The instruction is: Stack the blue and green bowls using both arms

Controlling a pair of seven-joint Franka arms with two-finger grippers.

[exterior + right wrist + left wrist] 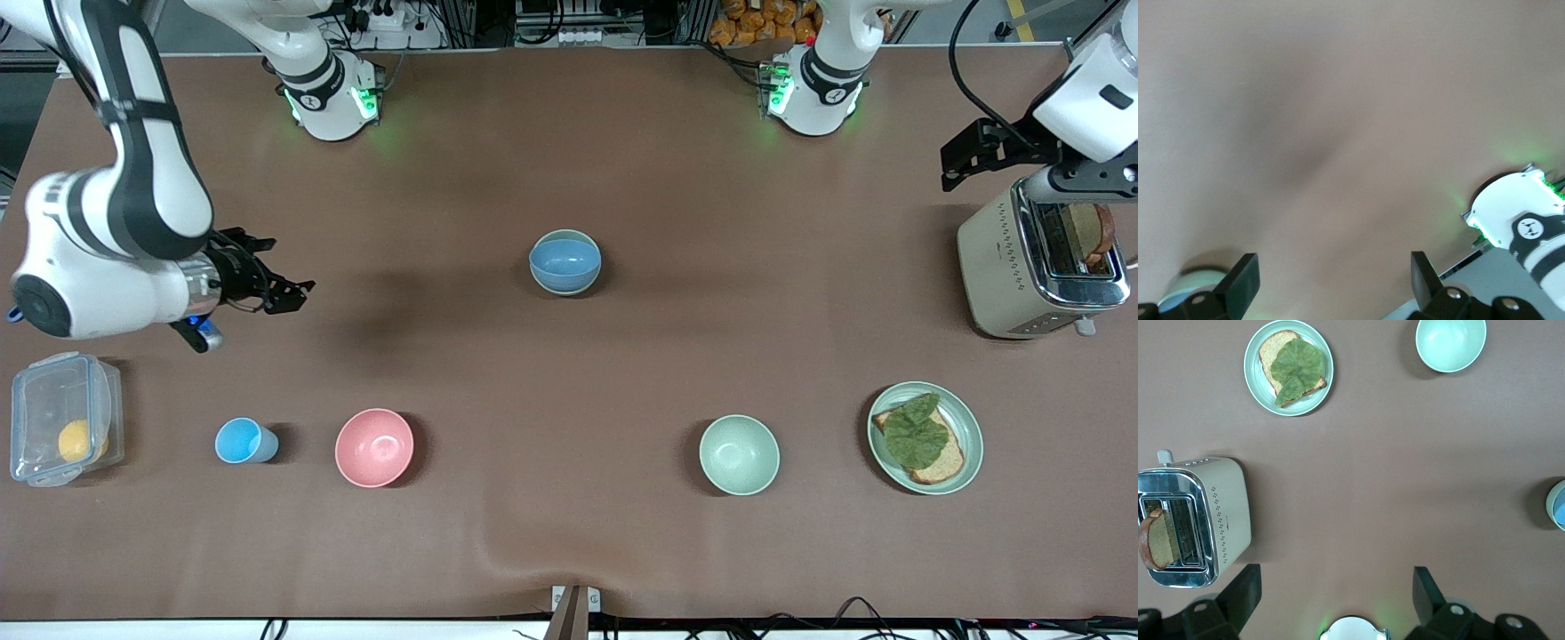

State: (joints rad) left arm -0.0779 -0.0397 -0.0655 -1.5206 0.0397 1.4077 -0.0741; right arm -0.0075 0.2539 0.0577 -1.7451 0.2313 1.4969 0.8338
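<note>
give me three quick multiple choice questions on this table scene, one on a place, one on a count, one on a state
1. The blue bowl sits:
A. inside a green bowl
B. on the plate
C. in the pink bowl

2. Bowls standing alone on the table:
A. one
B. two
C. four

3. The right gripper is:
A. shut on the light-blue cup
B. open, holding nothing
C. shut on a bowl

Answers:
1 A, a green rim rings it.
2 B, the pink bowl and the second green bowl.
3 B, its fingers stand apart over bare table.
</note>
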